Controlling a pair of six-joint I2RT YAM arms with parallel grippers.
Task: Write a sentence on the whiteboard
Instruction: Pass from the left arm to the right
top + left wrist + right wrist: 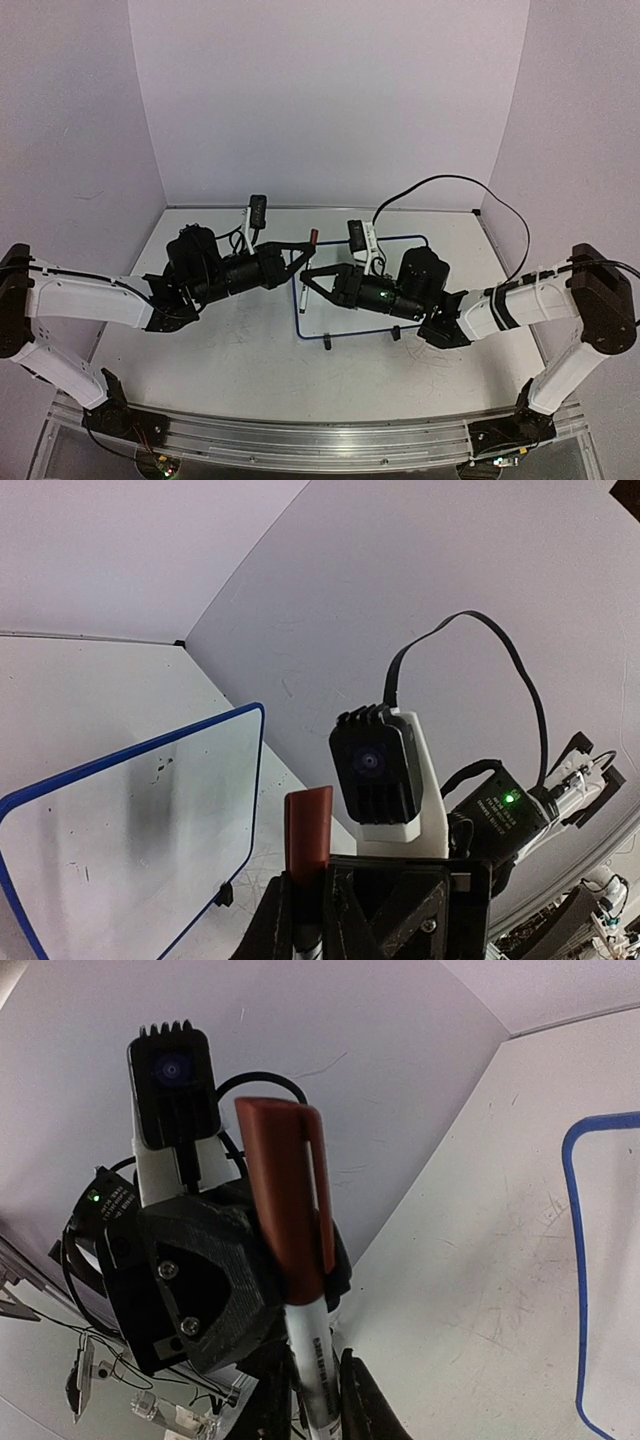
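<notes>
1. Left pincer: jaws together on the marker, gripping its upper end by the red-brown cap.
2. Right pincer: fingers closing around the white barrel just below the cap. Both arms are at the one pen, which is held in the air with the cap uppermost.
3. Marker, handling (judged): light, rigid, smooth plastic that may twist or slip in a grip. The cap is probably a push fit. It is best held across the cap with one pincer and mid-barrel with the other, then pulled straight along the pen's axis.
4. Whiteboard: rests on the worktop, largely beneath the right arm and just beyond the pen. It has a blue frame and black feet at the near edge. Judged light and stiff, so it may slide under pen pressure.
5. Board face: no written words show, only a few dark specks. The part under the right arm is hidden.
</notes>
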